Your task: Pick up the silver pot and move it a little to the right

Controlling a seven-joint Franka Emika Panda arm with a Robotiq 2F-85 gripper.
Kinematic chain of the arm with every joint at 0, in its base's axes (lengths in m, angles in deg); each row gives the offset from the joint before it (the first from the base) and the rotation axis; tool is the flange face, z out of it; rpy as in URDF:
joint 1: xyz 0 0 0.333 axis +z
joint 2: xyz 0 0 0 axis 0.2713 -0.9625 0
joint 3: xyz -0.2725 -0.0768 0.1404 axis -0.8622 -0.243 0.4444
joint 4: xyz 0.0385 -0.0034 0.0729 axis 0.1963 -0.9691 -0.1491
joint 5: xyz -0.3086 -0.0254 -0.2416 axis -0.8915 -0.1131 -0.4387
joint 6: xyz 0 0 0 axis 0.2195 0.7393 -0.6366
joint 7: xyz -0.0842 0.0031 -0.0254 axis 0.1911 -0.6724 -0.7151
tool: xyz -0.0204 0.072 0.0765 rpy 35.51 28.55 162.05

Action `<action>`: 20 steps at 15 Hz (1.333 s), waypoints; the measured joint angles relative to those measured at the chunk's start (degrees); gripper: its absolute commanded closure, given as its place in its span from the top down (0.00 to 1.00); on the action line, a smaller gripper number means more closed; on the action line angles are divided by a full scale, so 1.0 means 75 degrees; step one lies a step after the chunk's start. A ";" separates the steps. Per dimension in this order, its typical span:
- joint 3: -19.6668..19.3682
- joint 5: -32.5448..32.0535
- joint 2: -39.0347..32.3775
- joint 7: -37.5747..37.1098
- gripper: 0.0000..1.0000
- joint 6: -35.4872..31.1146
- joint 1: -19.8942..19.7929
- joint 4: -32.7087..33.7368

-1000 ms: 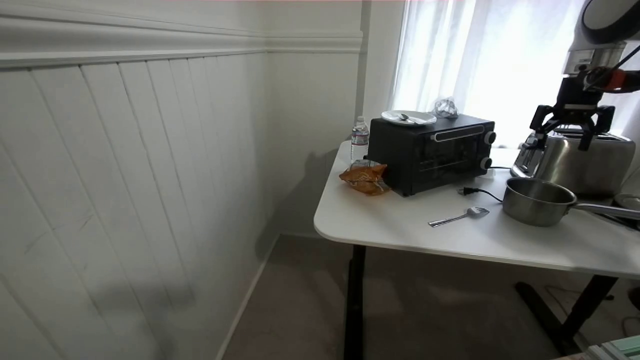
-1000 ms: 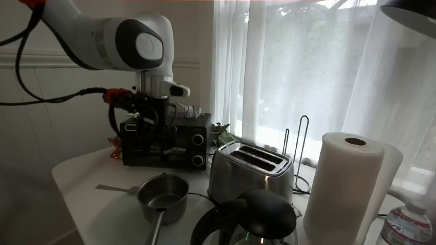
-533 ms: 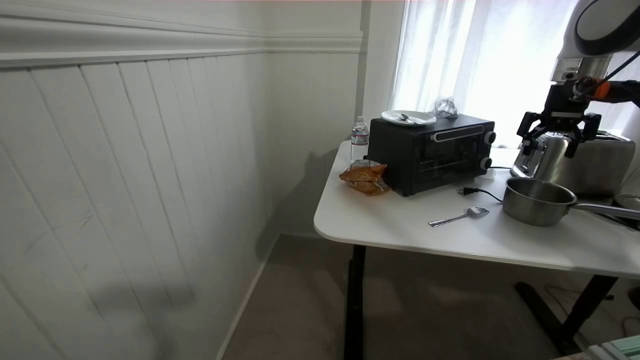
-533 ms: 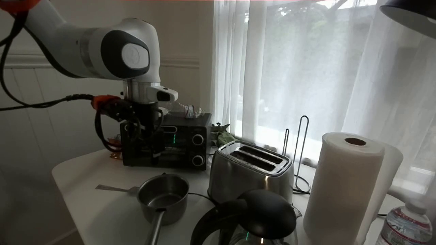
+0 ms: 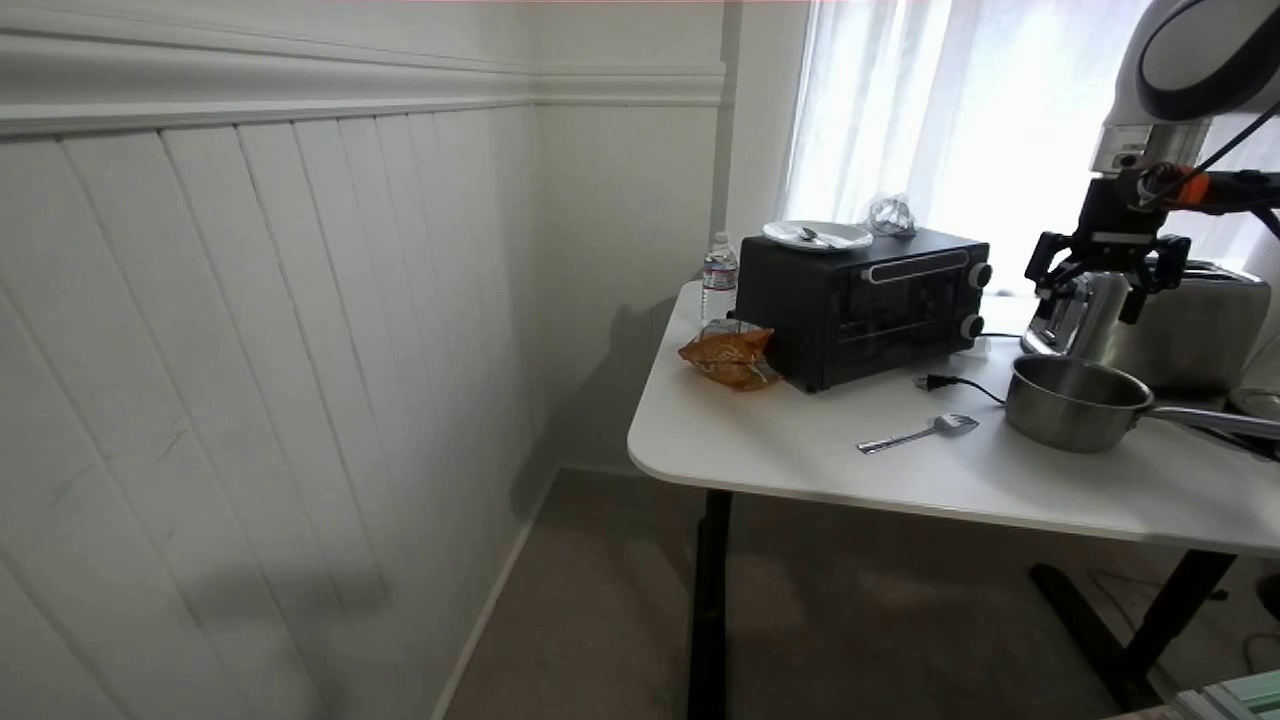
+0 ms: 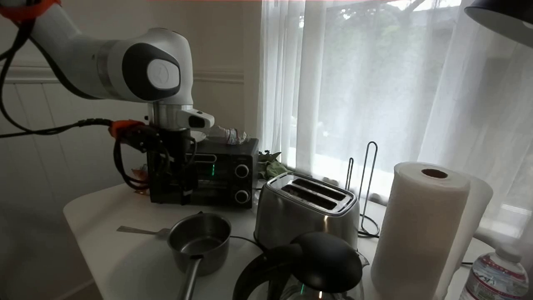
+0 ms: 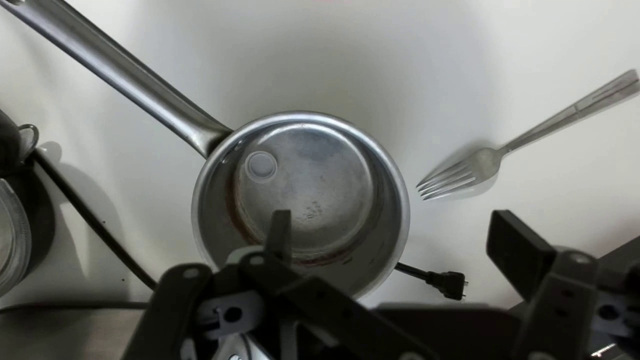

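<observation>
The fingers (image 7: pixel 517 245) hang wide apart and empty above the bench (image 7: pixel 350 65), seemingly so one can enter the pot (image 7: pixel 310 185) and one stay outside, pinching its rim.

Clear plastic btl (image 6: pixel 495 273) in an exterior view: red-banded label (image 6: pixel 499 280), lg. letters, only part showing, can't call the word! Another clear plastic btl (image 5: pixel 719 282), red-banded as well, print too sm. Crinkled orange bag (image 5: pixel 735 360) next, pale lettering, nothing legible. Wrist view: sm. dark marks (image 7: pixel 312 210) inside the round silver metal pot (image 7: pixel 325 172), can't tell if print.
</observation>
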 measured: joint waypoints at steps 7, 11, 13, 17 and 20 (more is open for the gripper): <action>0.0193 0.0049 -0.0796 -0.0476 1.00 -0.0894 0.0161 0.0000; 0.0213 -0.0079 -0.1327 -0.0847 1.00 -0.1600 0.0184 0.0001; 0.0205 -0.0281 -0.1611 -0.1088 1.00 -0.1951 0.0200 0.0003; 0.0031 -0.0920 -0.2126 -0.1493 0.96 -0.2562 0.0327 0.0022; -0.0297 -0.1545 -0.2383 -0.1869 0.70 -0.2745 0.0510 0.0072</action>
